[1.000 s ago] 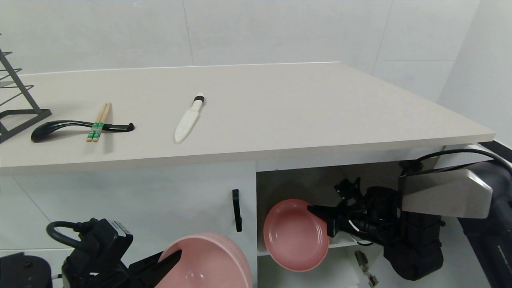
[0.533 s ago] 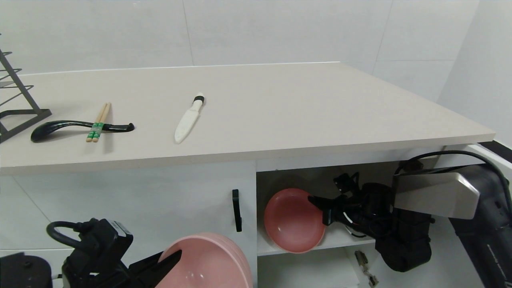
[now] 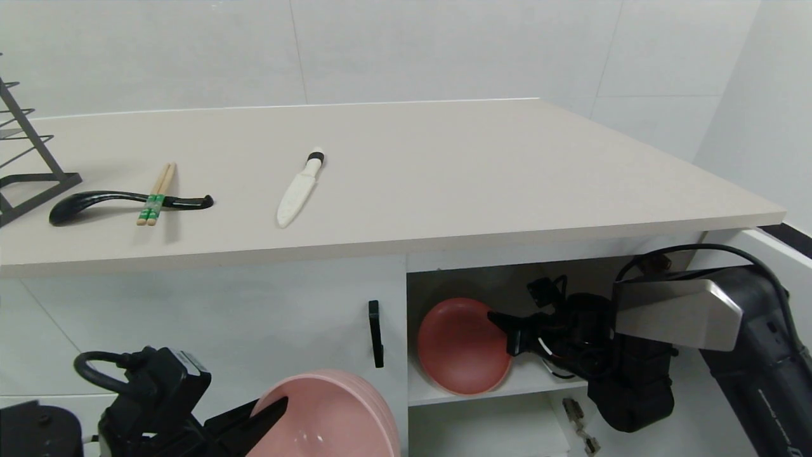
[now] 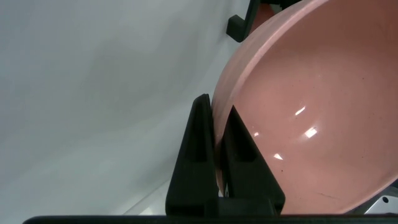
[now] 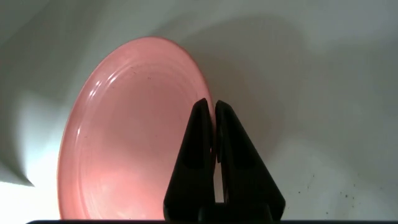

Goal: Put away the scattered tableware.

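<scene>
My right gripper [image 3: 498, 322] is shut on the rim of a pink plate [image 3: 462, 348], held tilted on edge inside the open cabinet, its lower rim at the white shelf [image 3: 539, 384]. In the right wrist view the black fingers [image 5: 214, 127] pinch the plate [image 5: 130, 130] at its edge. Low at the front left, my left gripper [image 3: 276, 406] is shut on the rim of a pink bowl [image 3: 330, 419]; the left wrist view shows the bowl [image 4: 311, 106] clamped between the fingers [image 4: 214, 130]. On the countertop lie a black ladle [image 3: 120, 202], chopsticks [image 3: 156, 193] across it, and a white knife [image 3: 299, 186].
A dark wire rack [image 3: 28, 158] stands at the counter's far left. The closed left cabinet door carries a black handle [image 3: 375, 333]. The cabinet's right door [image 3: 771, 247] stands open past my right arm. The counter's right half is bare.
My right arm has carried the pink plate deeper into the cabinet and lowered it toward the shelf. The left arm and its bowl have stayed put.
</scene>
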Available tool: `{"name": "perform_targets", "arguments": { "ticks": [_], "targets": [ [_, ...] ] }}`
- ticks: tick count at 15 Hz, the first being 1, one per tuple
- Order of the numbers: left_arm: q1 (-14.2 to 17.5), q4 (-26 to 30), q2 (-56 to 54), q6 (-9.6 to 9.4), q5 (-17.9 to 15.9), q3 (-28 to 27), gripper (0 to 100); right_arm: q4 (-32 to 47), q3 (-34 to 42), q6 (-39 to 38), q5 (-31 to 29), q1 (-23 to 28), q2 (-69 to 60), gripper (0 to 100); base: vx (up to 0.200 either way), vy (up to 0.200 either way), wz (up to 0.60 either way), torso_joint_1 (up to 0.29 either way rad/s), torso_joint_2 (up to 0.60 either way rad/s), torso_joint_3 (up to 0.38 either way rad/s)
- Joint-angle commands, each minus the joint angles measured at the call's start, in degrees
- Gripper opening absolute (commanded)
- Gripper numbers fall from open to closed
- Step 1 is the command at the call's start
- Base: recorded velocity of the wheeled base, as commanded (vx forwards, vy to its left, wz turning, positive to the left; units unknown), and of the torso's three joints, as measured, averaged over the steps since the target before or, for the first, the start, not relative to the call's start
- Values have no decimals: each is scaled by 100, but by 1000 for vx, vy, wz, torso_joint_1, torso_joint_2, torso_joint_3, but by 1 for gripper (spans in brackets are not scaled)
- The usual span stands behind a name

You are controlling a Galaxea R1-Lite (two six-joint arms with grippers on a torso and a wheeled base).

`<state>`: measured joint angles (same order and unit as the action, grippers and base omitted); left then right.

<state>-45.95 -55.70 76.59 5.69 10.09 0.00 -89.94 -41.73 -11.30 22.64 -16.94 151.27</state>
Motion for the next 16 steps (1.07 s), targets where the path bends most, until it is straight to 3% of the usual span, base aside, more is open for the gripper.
{"name": "perform_targets", "arguments": {
  "ticks": [1, 4, 5, 10, 14, 16],
  "targets": [
    [-2, -2, 5, 2, 1, 0, 0, -6, -55, -30, -67, -37, 60, 0, 0, 0, 0, 0, 0, 0],
    [-2, 6, 5, 2, 1, 0, 0, -6, -125, -30, -181, -46, 122, 0, 0, 0, 0, 0, 0, 0],
    [-2, 6, 14, 2, 1, 0, 0, -6, -187, -30, -216, -55, 131, 100, 0, 0, 0, 0, 0, 0],
    [-2, -11, 14, 2, 1, 0, 0, -6, -195, 49, -225, -55, -63, 100, 0, 0, 0, 0, 0, 0],
    [-11, 6, -57, -16, 10, 0, 0, -6, 1308, 866, -225, -257, -722, 100, 0, 0, 0, 0, 0, 0],
    [-318, 50, -162, -130, 19, 0, 0, -6, 2187, 937, -225, -556, -1601, 100, 0, 0, 0, 0, 0, 0]
  ]
}}
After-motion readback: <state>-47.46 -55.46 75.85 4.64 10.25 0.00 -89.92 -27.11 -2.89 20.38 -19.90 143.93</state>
